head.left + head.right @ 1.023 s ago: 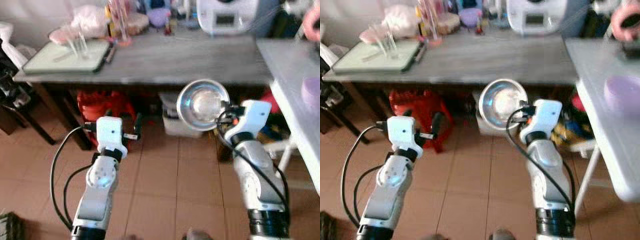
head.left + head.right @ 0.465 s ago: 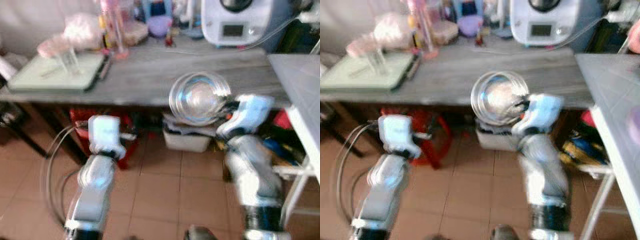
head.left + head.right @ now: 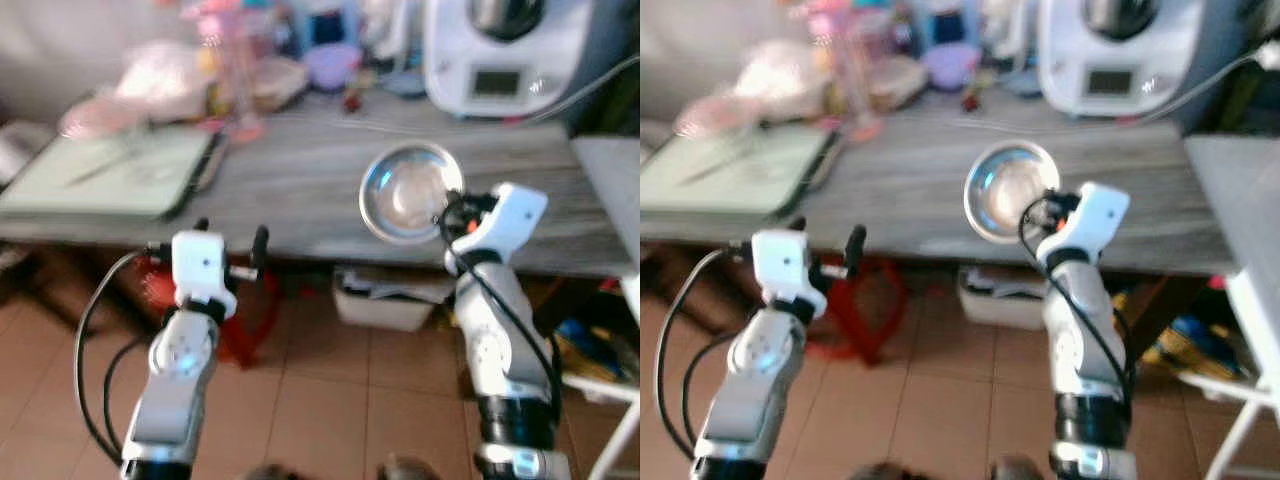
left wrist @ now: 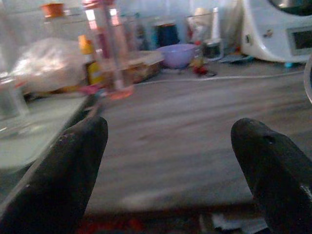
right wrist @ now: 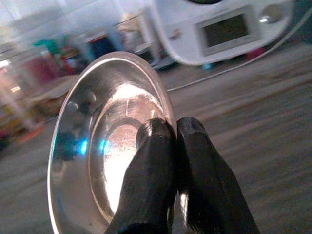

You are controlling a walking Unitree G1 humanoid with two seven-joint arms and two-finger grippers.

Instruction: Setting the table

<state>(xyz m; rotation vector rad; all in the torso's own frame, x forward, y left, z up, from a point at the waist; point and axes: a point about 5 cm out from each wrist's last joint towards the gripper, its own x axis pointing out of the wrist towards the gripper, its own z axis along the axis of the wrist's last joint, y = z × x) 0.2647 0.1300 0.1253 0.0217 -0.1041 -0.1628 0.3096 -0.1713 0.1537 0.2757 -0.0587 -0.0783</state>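
Steel bowl, shiny and round, is sitting at the centre right of the head view, tilted on edge so its hollow is facing the camera, and is hanging in front of the long grey wooden table. Right gripper is pinching the bowl's rim, one black finger lying inside the hollow and the other behind the rim, the two fingers pressing almost together. Right arm is rising from the lower right of the frame, silver with a white wrist block and black cables. Left gripper is hovering in the lower left area just before the table's front edge, its two fingers spread wide and holding nothing; the bare tabletop is showing between them in the wrist view. Green tray is lying flat on the table at the upper left of the frame. White kitchen machine with a small screen is standing at the upper right, at the back of the table. Purple bowl is resting among blurred bottles and jars along the back. Red stool and white box are sitting under the table on the brown tiled floor.
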